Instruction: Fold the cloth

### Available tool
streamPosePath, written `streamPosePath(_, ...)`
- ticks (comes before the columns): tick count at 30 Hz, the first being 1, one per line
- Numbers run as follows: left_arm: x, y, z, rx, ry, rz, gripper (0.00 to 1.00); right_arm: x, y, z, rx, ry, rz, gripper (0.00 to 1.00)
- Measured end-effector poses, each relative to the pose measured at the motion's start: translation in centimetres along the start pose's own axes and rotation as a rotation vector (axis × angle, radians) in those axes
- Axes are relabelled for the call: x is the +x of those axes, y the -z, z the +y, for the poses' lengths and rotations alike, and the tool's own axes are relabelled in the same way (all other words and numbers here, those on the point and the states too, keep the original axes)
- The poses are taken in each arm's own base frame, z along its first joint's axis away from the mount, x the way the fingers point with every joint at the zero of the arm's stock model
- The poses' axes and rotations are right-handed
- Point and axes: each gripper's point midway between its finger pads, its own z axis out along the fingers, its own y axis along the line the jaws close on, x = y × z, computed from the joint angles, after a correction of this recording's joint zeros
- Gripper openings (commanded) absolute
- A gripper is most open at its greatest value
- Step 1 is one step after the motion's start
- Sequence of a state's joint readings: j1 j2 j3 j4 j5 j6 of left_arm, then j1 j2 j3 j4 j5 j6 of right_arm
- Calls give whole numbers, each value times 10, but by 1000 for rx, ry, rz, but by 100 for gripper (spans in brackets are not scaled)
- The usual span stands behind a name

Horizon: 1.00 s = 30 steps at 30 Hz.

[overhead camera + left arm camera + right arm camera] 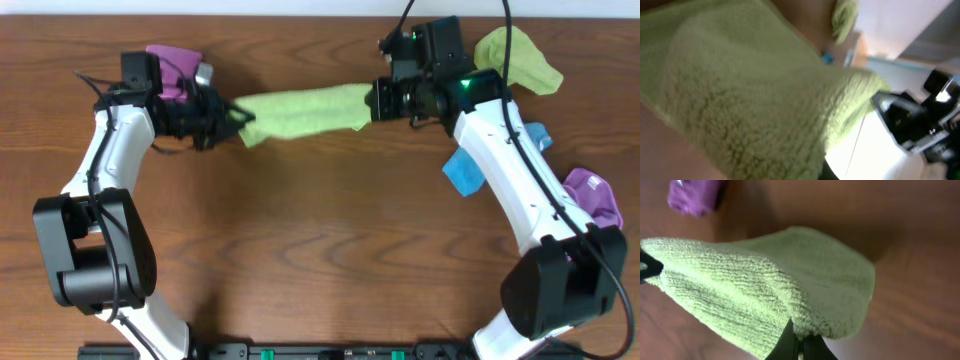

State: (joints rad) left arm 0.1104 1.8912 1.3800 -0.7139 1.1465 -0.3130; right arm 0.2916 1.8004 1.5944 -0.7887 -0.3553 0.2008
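A light green cloth hangs stretched between my two grippers above the brown table. My left gripper is shut on its left end. My right gripper is shut on its right end. In the left wrist view the cloth fills most of the frame and hides the fingers. In the right wrist view the cloth is pinched between my black fingertips at its folded edge.
A purple cloth lies behind the left arm and shows in the right wrist view. Another green cloth lies at the back right. A blue cloth and a second purple cloth lie at the right.
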Motion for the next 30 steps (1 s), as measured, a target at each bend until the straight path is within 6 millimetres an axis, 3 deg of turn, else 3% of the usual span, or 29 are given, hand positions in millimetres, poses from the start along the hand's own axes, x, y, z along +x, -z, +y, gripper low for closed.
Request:
streamPosePath(6,46,5,31,-144,-22,135,6,41,-2,9,12,-4,156,1)
streamPosePath(13,83,4,58,-192,-34,245,6,80,0,10,48,-19,302,1)
streamPosePath(17,115,-1,82,-188,7,319,6,120,-18,0,59,-41,399,2)
streamPosePath(21,133,-3,96,-193,16,360,6,152,-34,-6,62,-39,453,1)
streamPosePath(30,175,-3,139,-277,54,443,6,209,-38,-2,67,-38,549,2)
